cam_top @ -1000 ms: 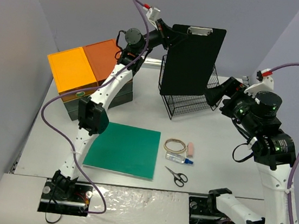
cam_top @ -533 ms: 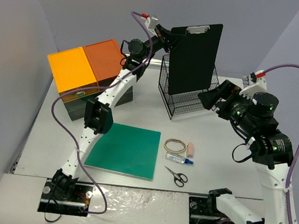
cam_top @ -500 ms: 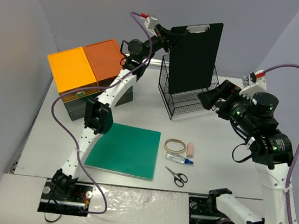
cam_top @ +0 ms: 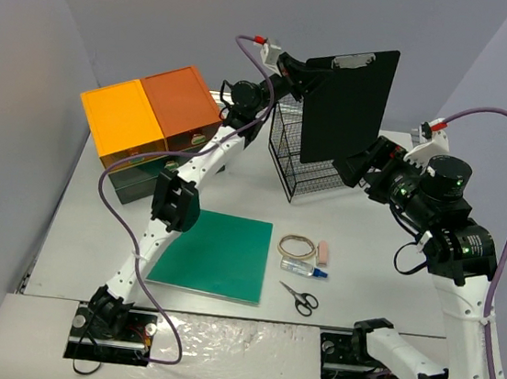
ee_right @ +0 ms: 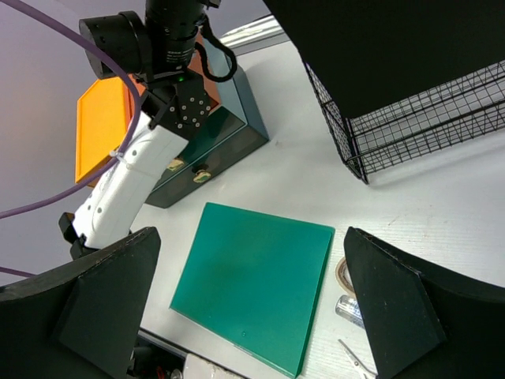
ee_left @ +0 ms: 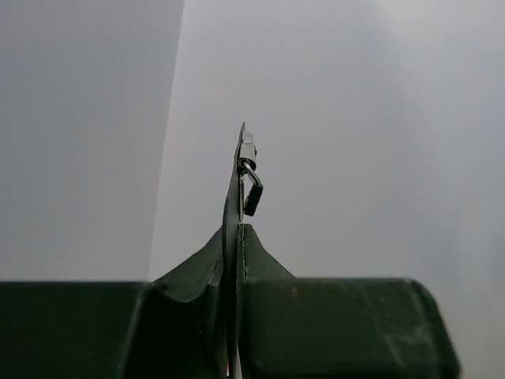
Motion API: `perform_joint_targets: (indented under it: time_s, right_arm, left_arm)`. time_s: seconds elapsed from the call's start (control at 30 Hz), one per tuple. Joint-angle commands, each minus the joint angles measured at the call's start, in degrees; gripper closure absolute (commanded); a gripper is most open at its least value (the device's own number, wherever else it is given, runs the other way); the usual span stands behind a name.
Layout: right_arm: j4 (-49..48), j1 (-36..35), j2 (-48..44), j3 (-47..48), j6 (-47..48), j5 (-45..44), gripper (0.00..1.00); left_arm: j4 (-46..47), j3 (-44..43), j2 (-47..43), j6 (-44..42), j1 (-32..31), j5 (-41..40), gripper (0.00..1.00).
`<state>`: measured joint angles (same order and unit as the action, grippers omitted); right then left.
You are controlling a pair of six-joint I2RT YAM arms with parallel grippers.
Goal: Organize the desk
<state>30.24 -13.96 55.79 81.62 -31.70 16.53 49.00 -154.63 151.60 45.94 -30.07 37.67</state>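
The desk (cam_top: 83,224) is a broad, matte, pale-grey slab filling the floor of the scene from the arm bases to the back wall, with everything else resting on it. At its far left corner sits a dark drawer unit (cam_top: 151,117) topped in yellow and orange. Nearer, left of centre, a flat green board (cam_top: 213,254) lies on the surface.

The left gripper (cam_top: 303,74) is clenched on the edge of a black clipboard (cam_top: 349,104), holding it upright in the air above a black wire basket (cam_top: 316,171) at the back. In front of the basket lie a roll of tape, a pink eraser (cam_top: 323,253), a small glue tube (cam_top: 304,269) and scissors (cam_top: 299,297), close together.

To the right, the right gripper (cam_top: 349,167) hangs with its fingers spread wide and grasping nothing, just beside the basket. Plain lilac-grey walls close in on three sides.
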Motion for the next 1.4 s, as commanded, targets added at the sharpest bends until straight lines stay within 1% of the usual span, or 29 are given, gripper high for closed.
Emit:
perform_joint_targets:
  time_s: [0.0,0.37,0.5,0.67,0.83,1.03,1.37]
  right_arm:
    - [-2.39,-0.2,0.34,0.47,0.67,1.95,0.0]
    - [-2.27,-0.22,1.75,1.17,1.38,2.57,0.0]
    - [-2.21,-0.2,2.03,1.17,1.38,2.39,0.0]
    - [-2.21,-0.28,2.42,1.26,1.26,2.28,0.0]
    - [-2.21,-0.28,2.65,1.43,1.45,2.02,0.0]
    - [-2.38,-0.19,3.24,1.75,1.64,2.19,0.0]
    - [-2.3,-0.19,2.83,1.95,1.73,2.72,0.0]
  left_arm:
    - [6.93,-4.54,-2.54,-2.71,0.22,-0.56,1.0]
    - [4.27,-5.48,-5.43,-7.81,1.32,0.91,1.0]
    - [3.91,-6.01,-5.61,-8.4,2.16,1.83,1.0]
    - [5.43,-5.91,-5.97,-7.49,3.03,3.04,1.0]
    - [7.48,-3.93,-8.16,-7.15,3.09,4.84,1.0]
    - [9.93,-4.61,-9.47,-6.39,2.97,6.21,1.0]
    - [10.67,-5.17,-10.16,-8.71,2.74,6.5,1.0]
